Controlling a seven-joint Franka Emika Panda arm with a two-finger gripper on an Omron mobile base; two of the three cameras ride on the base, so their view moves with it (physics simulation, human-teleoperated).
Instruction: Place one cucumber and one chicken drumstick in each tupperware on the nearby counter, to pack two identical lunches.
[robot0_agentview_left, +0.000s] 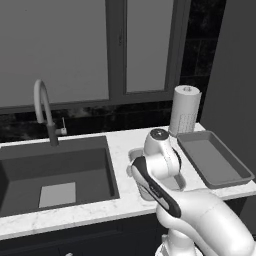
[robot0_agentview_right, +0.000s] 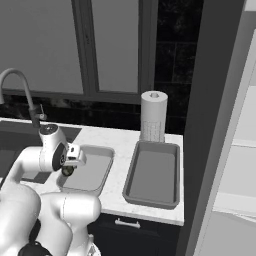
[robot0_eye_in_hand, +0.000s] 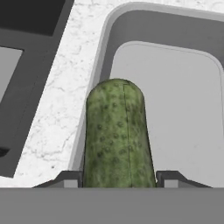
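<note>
Counter (robot0_agentview_right: 120, 145) first, since it's the biggest thing going: white marbled top, dark sink (robot0_agentview_left: 55, 170) sunk into it on one side, and the two grey tupperware sitting side by side toward the paper towel roll (robot0_agentview_right: 153, 116). The larger darker tray (robot0_agentview_right: 152, 175) is bare as far as I can see. The smaller lighter container (robot0_agentview_right: 95, 167) sits between it and the sink, and that's the one that matters right now.

The gripper (robot0_eye_in_hand: 118, 179) is clamped on a cucumber (robot0_eye_in_hand: 117, 135), one finger on each flank, so it's definitely carrying it and not just hovering near it. From the right base view the hand (robot0_agentview_right: 70, 160) hangs just above the near-left part of the lighter container, fingers pointing down.

The relation the next move hangs on: in the hand view the cucumber's long axis runs straight away from the fingers, and its far end crosses the container's left wall (robot0_eye_in_hand: 94, 87). So it sits close to the rim, hardly any of it over the counter and almost all over the inside. The open floor lies to the right of the cucumber in that view.

My guess is it needs a small nudge toward the middle before letting go, or the cucumber could land on the lip and roll out.
</note>
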